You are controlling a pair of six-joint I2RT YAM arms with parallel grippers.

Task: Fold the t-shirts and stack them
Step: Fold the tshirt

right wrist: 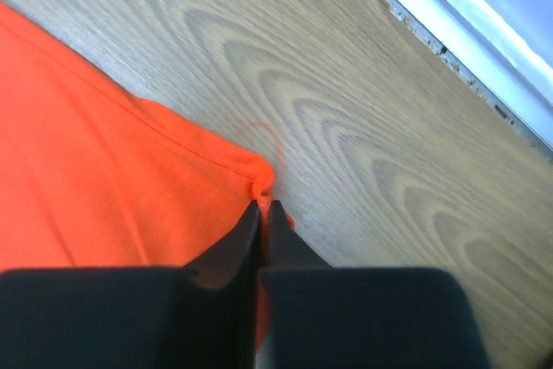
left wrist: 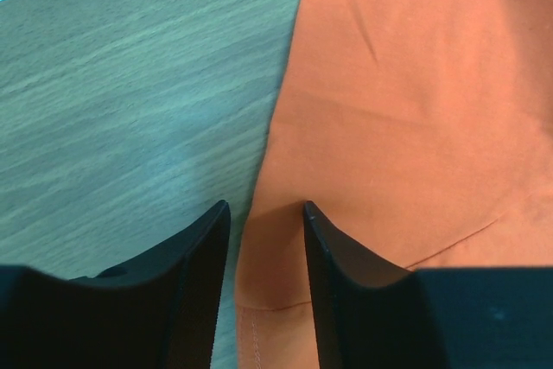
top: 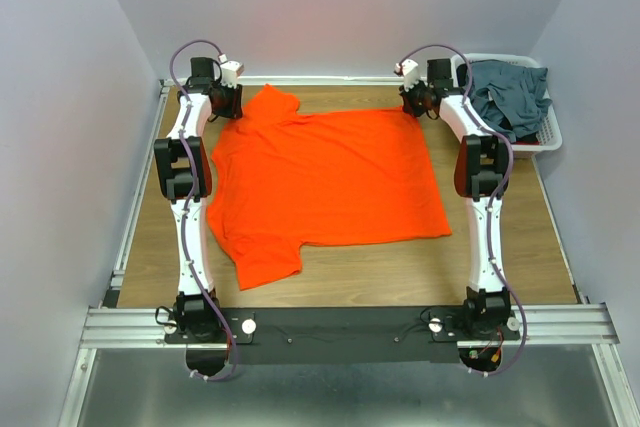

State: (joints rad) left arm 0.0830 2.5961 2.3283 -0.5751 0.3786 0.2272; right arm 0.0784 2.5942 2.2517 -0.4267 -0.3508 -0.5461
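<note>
The bright orange-red cloth t-shirt (top: pixel 325 182) lies flat at the middle of the wooden bench (top: pixel 400 269). At the bench's far left, the left tool (left wrist: pixel 266 209) stands with jaws parted astride the shirt edge. At its far right, the right tool (right wrist: pixel 263 205) is clamped on a shirt corner, near the dark slate blue-grey t-shirts (top: pixel 510 97) in a white slatted plastic basket (top: pixel 550 137).

White slatted basket (top: pixel 553 135) at far-right corner of wooden table (top: pixel 400 269)

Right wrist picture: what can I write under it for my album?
The right gripper pinches a corner of the orange t-shirt on the wooden table.
</note>
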